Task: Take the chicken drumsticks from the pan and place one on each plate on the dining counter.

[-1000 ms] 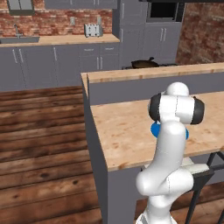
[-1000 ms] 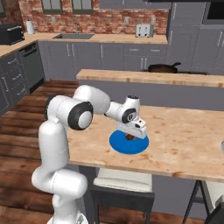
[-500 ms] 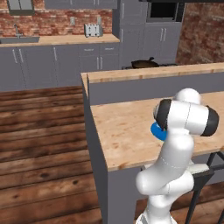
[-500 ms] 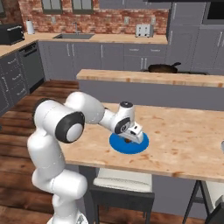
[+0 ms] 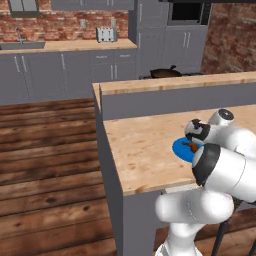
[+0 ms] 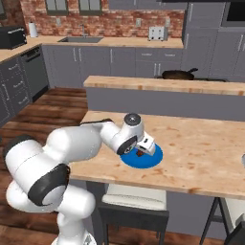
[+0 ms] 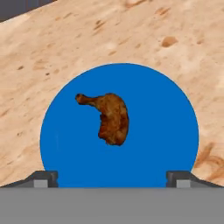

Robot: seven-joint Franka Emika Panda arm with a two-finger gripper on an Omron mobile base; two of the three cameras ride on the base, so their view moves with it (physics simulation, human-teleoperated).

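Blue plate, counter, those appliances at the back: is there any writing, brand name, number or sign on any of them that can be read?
None: no words, numbers or signs can be read in these pictures.
The blue plate is plain, with just a drumstick on it.
The dining counter shows wood grain, no print.
The toaster and the black microwave are too small to show any label.

toaster (image 6: pixel 156 33), sink (image 6: pixel 79 39), microwave (image 6: pixel 11 37), stool (image 6: pixel 135 202)
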